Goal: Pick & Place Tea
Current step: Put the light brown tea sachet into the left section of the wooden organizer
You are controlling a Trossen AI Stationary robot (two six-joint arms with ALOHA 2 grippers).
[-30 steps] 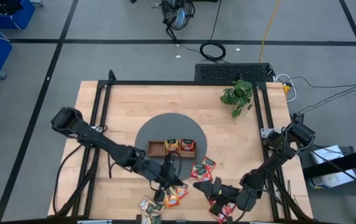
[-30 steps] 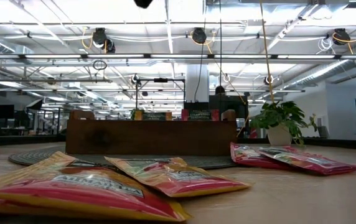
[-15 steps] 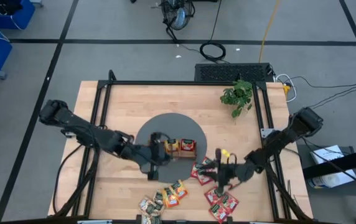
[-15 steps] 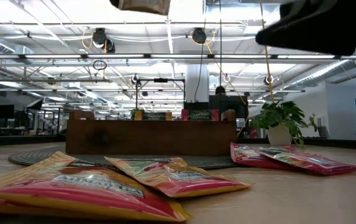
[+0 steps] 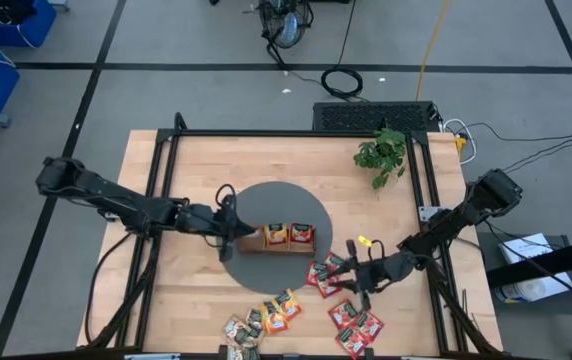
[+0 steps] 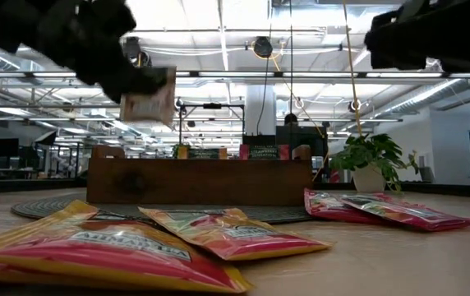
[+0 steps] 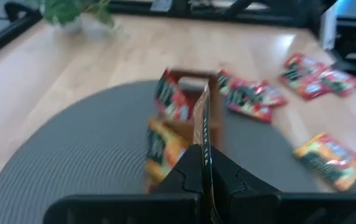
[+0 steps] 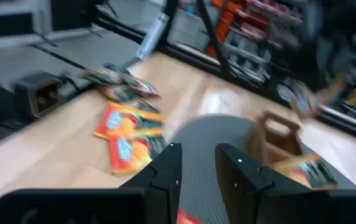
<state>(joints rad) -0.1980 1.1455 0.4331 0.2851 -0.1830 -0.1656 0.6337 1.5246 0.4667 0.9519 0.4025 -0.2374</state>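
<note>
My left end effector (image 7: 204,163) pinches a beige tea sachet (image 7: 203,127) edge-on, just above the wooden tray's (image 5: 277,237) left compartment on the grey mat (image 5: 249,208). My right end effector (image 8: 195,163) hangs empty, fingers narrowly parted, near the red sachets (image 5: 327,272) scattered on the table (image 5: 186,170).

Bright, even overhead ceiling light; faint shadows; both wrist views motion-blurred; near sachets (image 6: 112,247) soft.

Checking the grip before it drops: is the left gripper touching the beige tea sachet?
Touching. In the left wrist view the left gripper pinches the beige sachet edge-on between its closed fingers.
</note>
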